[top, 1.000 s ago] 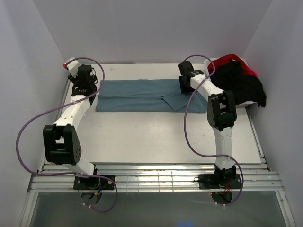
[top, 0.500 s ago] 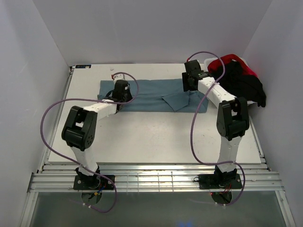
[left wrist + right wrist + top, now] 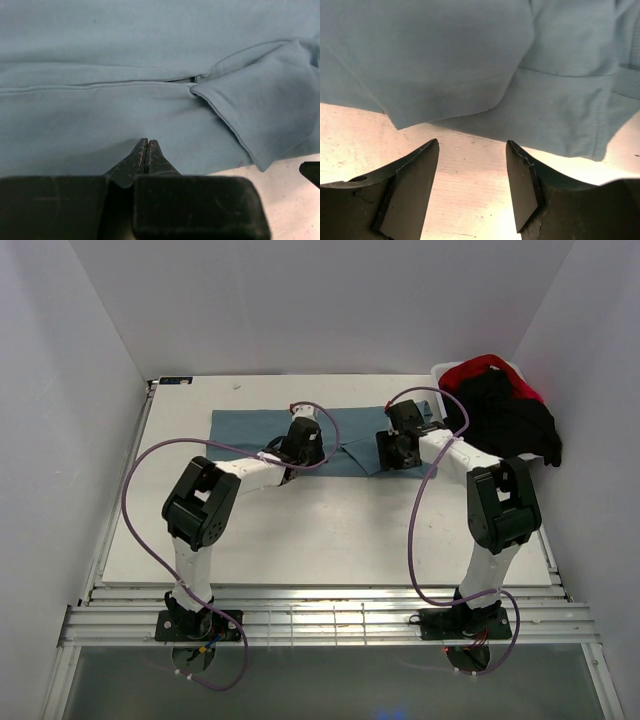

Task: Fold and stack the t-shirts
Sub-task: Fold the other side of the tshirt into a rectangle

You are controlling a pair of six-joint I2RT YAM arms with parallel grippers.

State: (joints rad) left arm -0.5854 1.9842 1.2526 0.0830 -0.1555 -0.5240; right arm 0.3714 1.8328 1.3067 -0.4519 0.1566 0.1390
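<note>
Honestly, I judge we are early in the job. The teal t-shirt (image 3: 255, 427) lies spread flat across the far half of the table (image 3: 330, 530), narrowed into a long band, with one sleeve (image 3: 265, 110) turned in over the body near its right end. That looks to me like a first lengthwise fold made; the crosswise folds that would bring it down to a compact packet are not yet done. The black t-shirt (image 3: 510, 420) and the red t-shirt (image 3: 480, 368) sit heaped together at the far right corner, unfolded as far as I can see, so nothing is stacked and both are left to do.

As for the arms, both reach forward to the near edge of the teal shirt and sit low, close to each other around the middle of the band. The left gripper (image 3: 147, 142) points over the fabric just left of the turned-in sleeve, its jaws pressed together tip to tip. No pinch of cloth is caught between them. The right gripper (image 3: 472, 145) hangs over bare table just short of the shirt's near hem, jaws apart with nothing between them, aimed at the edge where two layers overlap.
</note>
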